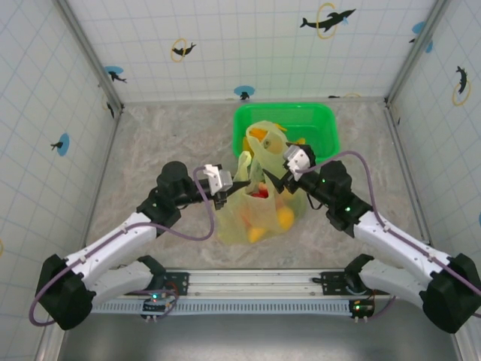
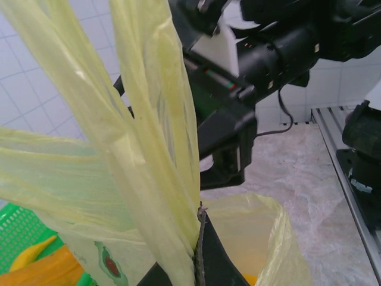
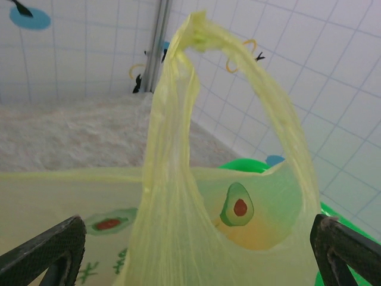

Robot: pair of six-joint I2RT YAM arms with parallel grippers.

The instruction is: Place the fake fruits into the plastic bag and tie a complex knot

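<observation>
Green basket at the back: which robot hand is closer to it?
Right. The right hand, open, is just in front of the near edge of the green basket. The left hand sits farther from it, to the left, shut on the plastic bag.

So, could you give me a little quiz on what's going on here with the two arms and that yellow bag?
1. True or false: the left gripper is pinched shut on a handle of the bag.
2. What stands just behind the bag? A) a green basket B) a red bucket C) a cardboard box
3. Fill in the gap: the right gripper has its jaws ____, with a handle loop of the bag rising between them.
Key: 1 true; 2 A; 3 open.
</observation>
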